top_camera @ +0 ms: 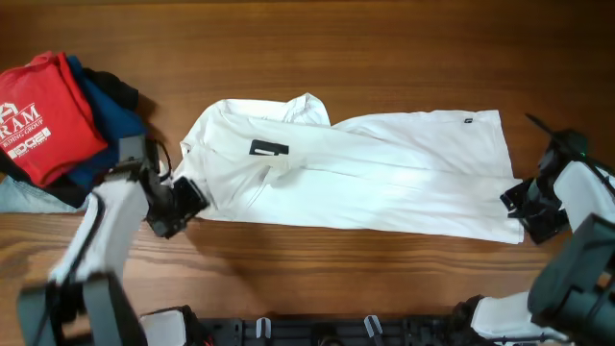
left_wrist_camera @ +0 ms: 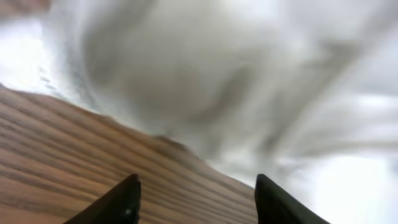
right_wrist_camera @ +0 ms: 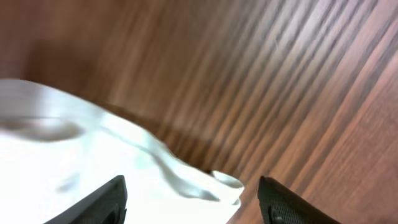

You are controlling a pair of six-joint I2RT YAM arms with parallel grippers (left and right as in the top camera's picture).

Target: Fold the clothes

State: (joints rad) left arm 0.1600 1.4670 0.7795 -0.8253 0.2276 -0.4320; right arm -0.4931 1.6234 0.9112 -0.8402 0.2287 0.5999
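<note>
The clothes, a white T-shirt (top_camera: pixel 365 173), lie folded lengthwise into a long band across the middle of the table, a black tag (top_camera: pixel 268 149) showing near the left end. My left gripper (top_camera: pixel 184 204) sits at the shirt's lower left corner, jaws apart over bare wood, with the blurred white cloth (left_wrist_camera: pixel 249 87) just ahead of the fingertips (left_wrist_camera: pixel 127 199). My right gripper (top_camera: pixel 522 207) is at the shirt's lower right corner, open, with the cloth's corner (right_wrist_camera: pixel 217 183) lying loose between its fingers (right_wrist_camera: pixel 273 199).
A pile of folded garments lies at the far left: a red shirt with white lettering (top_camera: pixel 43 115) on top of blue (top_camera: pixel 106 111) and black ones. Wooden tabletop (top_camera: pixel 384 58) surrounds the shirt. The arm bases line the front edge.
</note>
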